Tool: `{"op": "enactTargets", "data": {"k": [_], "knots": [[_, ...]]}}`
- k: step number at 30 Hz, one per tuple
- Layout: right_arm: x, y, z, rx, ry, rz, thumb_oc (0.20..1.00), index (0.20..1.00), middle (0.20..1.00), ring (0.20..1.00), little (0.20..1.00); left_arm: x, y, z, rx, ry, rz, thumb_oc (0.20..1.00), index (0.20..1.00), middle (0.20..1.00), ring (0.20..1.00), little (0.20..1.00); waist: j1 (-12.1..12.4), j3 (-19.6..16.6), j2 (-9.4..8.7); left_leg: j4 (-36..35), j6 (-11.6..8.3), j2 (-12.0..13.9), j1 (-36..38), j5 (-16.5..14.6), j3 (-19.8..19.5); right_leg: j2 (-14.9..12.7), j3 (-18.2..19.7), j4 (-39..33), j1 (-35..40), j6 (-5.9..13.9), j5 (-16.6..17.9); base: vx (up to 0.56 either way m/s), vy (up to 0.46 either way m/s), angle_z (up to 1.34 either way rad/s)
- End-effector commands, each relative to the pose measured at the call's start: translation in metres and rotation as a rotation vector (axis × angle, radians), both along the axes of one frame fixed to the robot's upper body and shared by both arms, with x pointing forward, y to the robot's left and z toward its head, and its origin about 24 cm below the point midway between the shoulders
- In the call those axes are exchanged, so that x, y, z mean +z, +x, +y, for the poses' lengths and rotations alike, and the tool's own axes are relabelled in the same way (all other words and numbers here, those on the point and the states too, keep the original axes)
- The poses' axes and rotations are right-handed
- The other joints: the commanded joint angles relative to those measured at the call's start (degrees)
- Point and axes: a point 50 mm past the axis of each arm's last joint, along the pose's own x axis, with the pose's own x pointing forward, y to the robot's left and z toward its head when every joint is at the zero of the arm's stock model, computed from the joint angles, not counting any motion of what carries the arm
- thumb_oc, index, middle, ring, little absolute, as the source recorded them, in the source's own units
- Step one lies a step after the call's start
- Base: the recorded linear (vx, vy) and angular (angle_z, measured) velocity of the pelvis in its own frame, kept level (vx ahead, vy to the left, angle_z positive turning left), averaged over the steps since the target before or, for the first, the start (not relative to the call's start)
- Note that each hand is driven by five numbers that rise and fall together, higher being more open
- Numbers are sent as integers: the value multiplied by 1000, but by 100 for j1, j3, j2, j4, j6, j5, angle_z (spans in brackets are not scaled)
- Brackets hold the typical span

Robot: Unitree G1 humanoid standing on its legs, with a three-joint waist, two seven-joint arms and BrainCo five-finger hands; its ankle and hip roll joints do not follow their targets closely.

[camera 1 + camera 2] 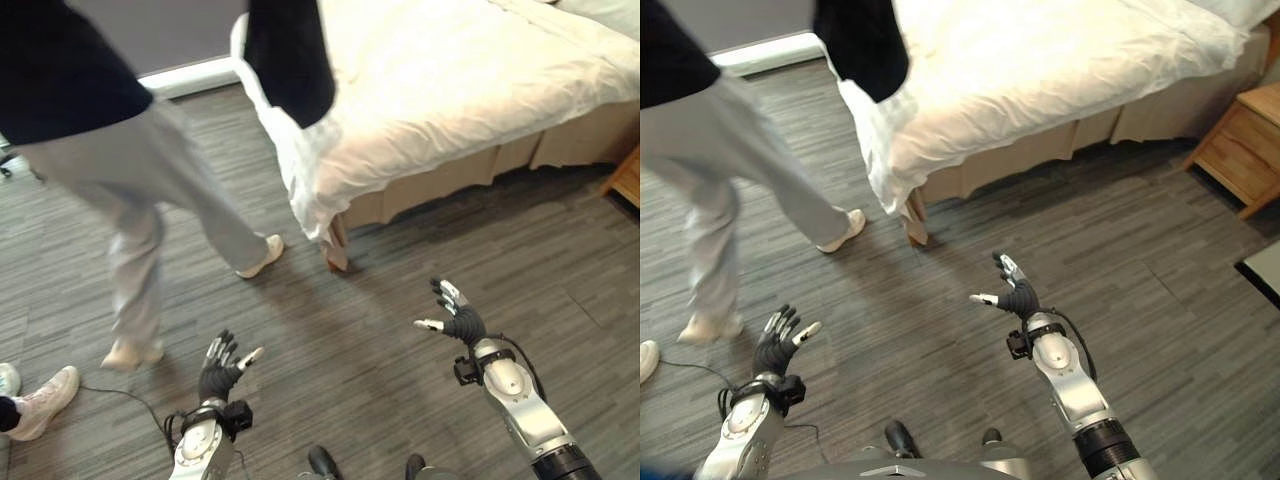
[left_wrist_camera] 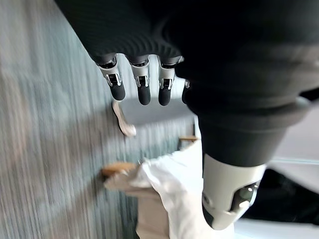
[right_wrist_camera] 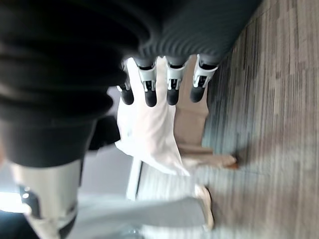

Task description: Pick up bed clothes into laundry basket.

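A white sheet (image 1: 420,90) covers the bed at the upper right, and its corner (image 1: 305,170) hangs down over the bed's near corner toward the floor. My left hand (image 1: 222,370) is high over the floor at the lower left, fingers spread and holding nothing. My right hand (image 1: 455,318) hovers over the floor at the lower right, well short of the bed, fingers relaxed and holding nothing. The hanging sheet corner (image 2: 169,184) lies ahead of the left hand's straight fingers (image 2: 143,89). The same corner (image 3: 154,134) lies ahead of the right hand's fingers (image 3: 172,84).
A person in a dark top and grey trousers (image 1: 150,190) stands at the left, beside the bed. A wooden bed leg (image 1: 335,250) stands under the hanging sheet. A wooden nightstand (image 1: 1240,150) is at the right. A white shoe (image 1: 45,400) lies at the lower left.
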Motion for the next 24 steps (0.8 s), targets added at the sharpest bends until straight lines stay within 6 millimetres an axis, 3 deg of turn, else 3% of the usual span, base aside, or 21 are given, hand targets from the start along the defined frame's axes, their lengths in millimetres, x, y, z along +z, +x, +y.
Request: {"op": "enactTargets", "data": {"k": [1, 4, 8, 9, 11, 13, 14, 15, 16, 17, 20, 21, 24], "knots": [[19, 11, 9, 35, -10, -106, 1000, 1000, 1000, 1000, 1000, 37, 23, 17, -38, 155, -151, 1000, 1000, 1000, 1000, 1000, -72, -198, -172, 215, -313, 467, 203, -335, -419, -409, -263, 104, -213, 339, -25, 86, 114, -6], [15, 11, 3, 17, -30, -88, 1000, 1000, 1000, 1000, 1000, 47, 37, 18, -86, 214, -179, 1000, 1000, 1000, 1000, 1000, -39, -220, -284, 145, -213, 317, 256, -418, -489, -546, -292, 227, -189, 442, 58, 109, 125, 0], [12, 8, -4, -6, -48, -74, 1000, 1000, 1000, 1000, 1000, 55, 41, 20, -129, 245, -190, 1000, 1000, 1000, 1000, 1000, -73, -155, -348, 75, -82, 204, 323, -539, -549, -750, -259, 1157, -515, 607, 169, 102, 144, 11], [10, 6, -7, -21, -58, -69, 1000, 1000, 1000, 1000, 1000, 59, 42, 24, -134, 267, -190, 1000, 1000, 1000, 1000, 1000, -171, 21, -339, 29, -11, 169, 410, -608, -626, -883, -56, 2322, -1088, 793, 603, 71, 170, 25], [13, 8, -11, -49, -78, -84, 1000, 1000, 1000, 1000, 1000, 61, 42, 27, -137, 289, -188, 1000, 1000, 1000, 1000, 1000, -259, 146, -255, 25, 4, 293, 424, -608, -607, -916, 16, 2911, -1471, 886, 802, 59, 106, 18], [13, 9, -15, -71, -83, -90, 1000, 1000, 1000, 1000, 1000, 61, 42, 27, -138, 291, -184, 1000, 1000, 1000, 1000, 1000, -282, 153, -215, 25, 11, 315, 425, -676, -606, -955, 56, 3164, -1667, 878, 714, 87, 16, 36], [18, 10, -20, -95, -104, -117, 1000, 1000, 1000, 1000, 1000, 59, 43, 26, -139, 286, -179, 1000, 1000, 1000, 1000, 1000, -347, 185, -187, 25, 18, 342, 375, -571, -631, -718, 87, 2942, -1901, 658, 539, 103, 1, 12], [18, 10, -20, -96, -104, -117, 1000, 1000, 1000, 1000, 1000, 59, 43, 26, -140, 285, -180, 1000, 1000, 1000, 1000, 1000, -352, 176, -174, 25, 11, 356, 362, -567, -638, -705, 72, 2927, -1901, 649, 544, 192, -71, 2], [22, 10, -25, -120, -110, -136, 1000, 1000, 1000, 1000, 1000, 57, 45, 25, -140, 272, -179, 1000, 1000, 1000, 1000, 1000, -397, 182, -164, 25, -55, 304, 354, -621, -854, -408, 153, 2287, -1961, 517, 226, 222, -115, 30], [23, 13, -27, -128, -113, -139, 1000, 1000, 1000, 1000, 1000, 58, 48, 24, -143, 265, -186, 1000, 1000, 1000, 1000, 1000, -417, 172, -177, 25, -106, 278, 364, -663, -918, -394, 116, 1710, -1960, 482, 240, 222, -112, 56], [27, 17, -28, -140, -117, -155, 1000, 1000, 1000, 1000, 1000, 60, 56, 20, -155, 260, -200, 1000, 1000, 1000, 1000, 1000, -482, 164, -198, 25, -200, 260, 454, -781, -1030, -353, 37, 977, -1975, 497, 497, 256, -151, 65], [27, 16, -24, -123, -122, -157, 1000, 1000, 1000, 1000, 1000, 61, 60, 5, -206, 280, -219, 1000, 1000, 1000, 1000, 1000, -522, 120, -258, 25, -217, 210, 590, -932, -1052, -418, -2, 669, -1931, 523, 634, 392, -232, 71], [24, 14, -20, -102, -136, -150, 1000, 1000, 1000, 1000, 1000, 60, 59, 1, -201, 249, -225, 1000, 1000, 1000, 1000, 1000, -488, 61, -258, 25, -241, 142, 815, -1020, -1091, -402, -28, 512, -1705, 461, 657, 277, -154, 47]]}}
